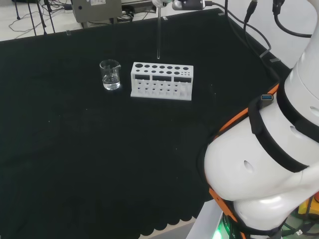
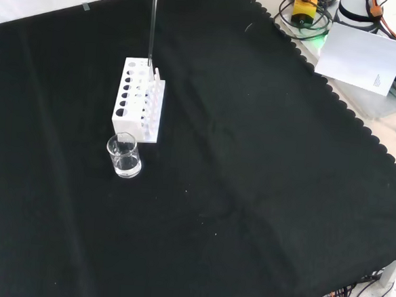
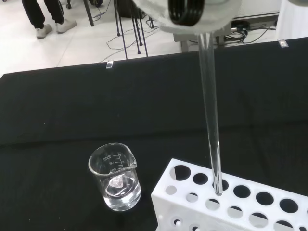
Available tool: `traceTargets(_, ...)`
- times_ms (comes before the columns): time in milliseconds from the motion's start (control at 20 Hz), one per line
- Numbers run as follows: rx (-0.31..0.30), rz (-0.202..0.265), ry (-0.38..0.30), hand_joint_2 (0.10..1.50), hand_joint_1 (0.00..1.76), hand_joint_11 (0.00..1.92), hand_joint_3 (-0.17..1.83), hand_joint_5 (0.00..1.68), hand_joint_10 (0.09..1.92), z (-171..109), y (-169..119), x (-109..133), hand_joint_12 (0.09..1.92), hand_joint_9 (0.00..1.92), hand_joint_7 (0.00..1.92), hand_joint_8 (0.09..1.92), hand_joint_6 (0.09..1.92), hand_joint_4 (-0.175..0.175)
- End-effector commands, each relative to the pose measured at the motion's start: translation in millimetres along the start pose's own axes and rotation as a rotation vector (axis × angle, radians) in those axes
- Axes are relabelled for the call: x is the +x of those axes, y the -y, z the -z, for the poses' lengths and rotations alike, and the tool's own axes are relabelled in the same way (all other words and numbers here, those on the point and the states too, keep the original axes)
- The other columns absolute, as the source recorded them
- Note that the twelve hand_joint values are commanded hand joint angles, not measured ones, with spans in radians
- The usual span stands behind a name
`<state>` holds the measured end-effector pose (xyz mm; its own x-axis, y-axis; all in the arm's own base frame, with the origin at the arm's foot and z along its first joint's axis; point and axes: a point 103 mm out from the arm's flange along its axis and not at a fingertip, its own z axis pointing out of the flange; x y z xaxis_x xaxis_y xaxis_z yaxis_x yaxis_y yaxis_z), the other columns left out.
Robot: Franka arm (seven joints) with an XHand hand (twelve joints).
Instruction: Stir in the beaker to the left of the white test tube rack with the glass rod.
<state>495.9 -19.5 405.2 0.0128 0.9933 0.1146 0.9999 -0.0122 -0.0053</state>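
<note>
Holding the long thin clear glass rod (image 3: 210, 110) by its top, though the hand's grip cannot be told. Stiff, slippery, easy to break. Small clear glass beaker (image 3: 115, 177) waiting beside the white test tube rack (image 3: 231, 202).

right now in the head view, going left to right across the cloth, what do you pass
beaker with a little clear liquid → white test tube rack, with the glass rod hanging upright above its far edge → the arm's own big white links at the right
</note>
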Motion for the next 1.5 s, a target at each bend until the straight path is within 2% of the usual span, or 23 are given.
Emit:
traceTargets(50, 0.006, 0.006, 0.002, 0.96, 1.31, 1.18, 0.16, 1.27, 0.53, -1.5, -2.7, 7.6, 0.81, 1.74, 1.18, 1.01, 0.19, -0.175)
traceTargets(250, 0.011, 0.008, -0.012, 0.96, 1.3, 1.18, 0.15, 1.27, 0.53, -5.1, -4.9, 6.9, 0.81, 1.74, 1.18, 1.01, 0.19, -0.175)
traceTargets(450, 0.018, 0.023, -0.019, 0.96, 1.31, 1.18, 0.15, 1.27, 0.53, -9.4, -15.7, 16.1, 0.81, 1.74, 1.18, 1.01, 0.18, -0.175)
traceTargets(800, 0.019, 0.102, -0.035, 0.96, 1.31, 1.18, 0.15, 1.28, 0.53, -6.0, -40.1, 44.7, 0.81, 1.74, 1.18, 1.01, 0.18, -0.175)
traceTargets(1150, 0.021, 0.147, -0.044, 0.96, 1.31, 1.18, 0.14, 1.28, 0.53, 2.6, -65.9, 69.4, 0.81, 1.74, 1.18, 1.01, 0.17, -0.175)
traceTargets(1300, 0.022, 0.163, -0.059, 0.96, 1.31, 1.18, 0.14, 1.28, 0.53, -0.4, -74.5, 78.1, 0.8, 1.74, 1.18, 1.01, 0.17, -0.175)
traceTargets(1500, 0.031, 0.208, -0.063, 0.97, 1.31, 1.18, 0.14, 1.28, 0.53, -8.7, -84.4, 89.4, 0.8, 1.74, 1.18, 1.01, 0.16, -0.175)
